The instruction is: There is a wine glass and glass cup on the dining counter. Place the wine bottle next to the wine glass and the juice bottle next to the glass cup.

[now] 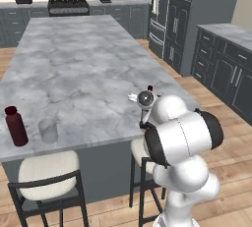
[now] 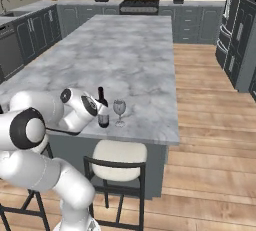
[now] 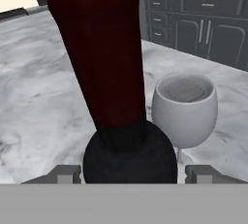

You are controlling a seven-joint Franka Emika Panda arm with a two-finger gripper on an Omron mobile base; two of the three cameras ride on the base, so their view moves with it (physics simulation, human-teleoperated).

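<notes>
Left to right along the near edge of the marble table (image 1: 83,69): the juice bottle (image 1: 15,126), maroon with a red cap, stands upright near the near left corner, with the glass cup (image 1: 48,130) just beside it on its right. Well apart, toward the near right corner, the wine bottle (image 2: 102,108) stands upright with the wine glass (image 2: 119,111) just beside it on the right. The jaws (image 3: 130,174) are spread wide, one fingertip on either side of the bottle's dark body; contact with the bottle cannot be told from the hand view.
</notes>
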